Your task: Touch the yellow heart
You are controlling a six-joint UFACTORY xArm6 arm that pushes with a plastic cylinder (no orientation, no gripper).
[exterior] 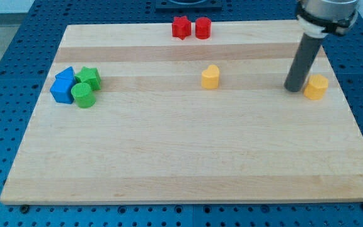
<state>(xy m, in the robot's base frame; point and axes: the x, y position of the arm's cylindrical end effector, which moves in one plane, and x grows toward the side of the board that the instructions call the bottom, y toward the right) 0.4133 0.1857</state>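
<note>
A yellow block that looks like the heart [210, 77] lies near the middle of the wooden board [188, 157], in its upper half. A second yellow block [316, 87], of a blunter shape, lies near the board's right edge. My tip [293, 89] rests on the board just left of that second yellow block, very close to it or touching it. The tip is well to the right of the heart-like block, at about the same height in the view.
A red star [181, 28] and a red cylinder [203, 28] sit side by side at the board's top edge. At the left, a blue triangle [65, 75], a blue cube [62, 92], a green star [90, 77] and a green cylinder [82, 96] are bunched together.
</note>
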